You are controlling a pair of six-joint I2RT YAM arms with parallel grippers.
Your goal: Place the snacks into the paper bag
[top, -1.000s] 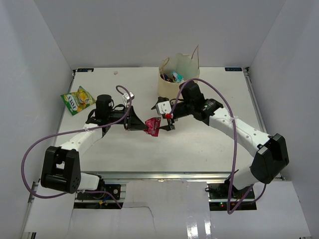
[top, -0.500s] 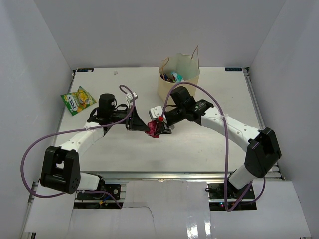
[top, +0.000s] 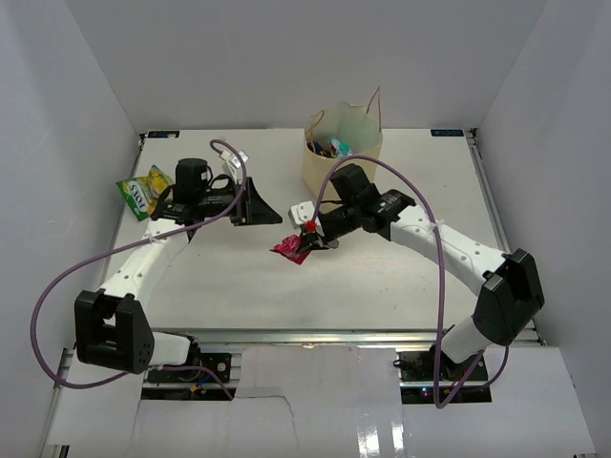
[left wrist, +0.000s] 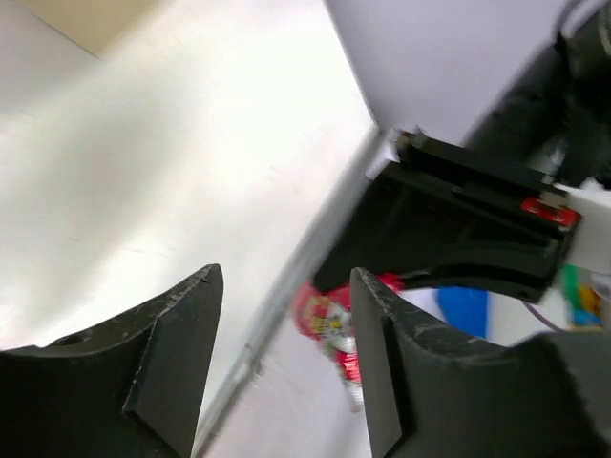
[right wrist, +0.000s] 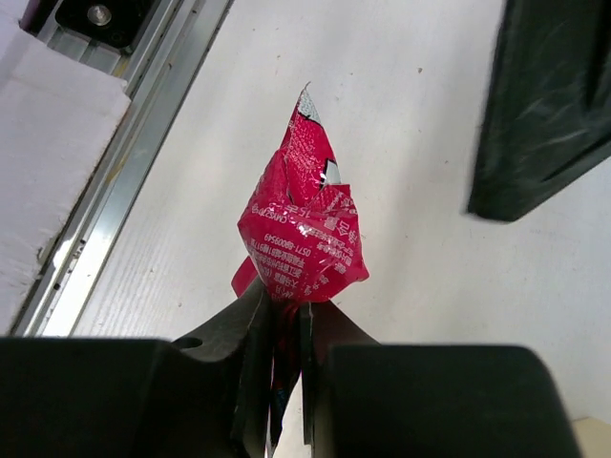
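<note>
**Right jaws clamped on red packet; left jaws apart, empty**

Right jaws: together on the lower end of the red packet (right wrist: 305, 229). The right wrist view shows only a thin slit between the fingers (right wrist: 250, 324), filled by crumpled foil. The rest of the packet sticks out past the fingertips, creased, its torn-looking tip pointing away. Whether it touches the tabletop (top: 382, 277) I cannot tell.

Left jaws: wide apart, nothing between them and nothing touched. In the left wrist view the red packet (left wrist: 325, 320) shows through the gap, beyond the tips and under the black body of the right arm. From the top view the left jaws sit to the left of the packet (top: 289, 250), near it but apart.

Packet position: mid-tabletop, nearer than the bag (top: 320, 176) and to its left.

Bag: upright at the far side, mouth open, several packets visible inside.

Green-yellow packet (top: 148, 191): flat at the left edge, just beside the left arm's wrist.
</note>
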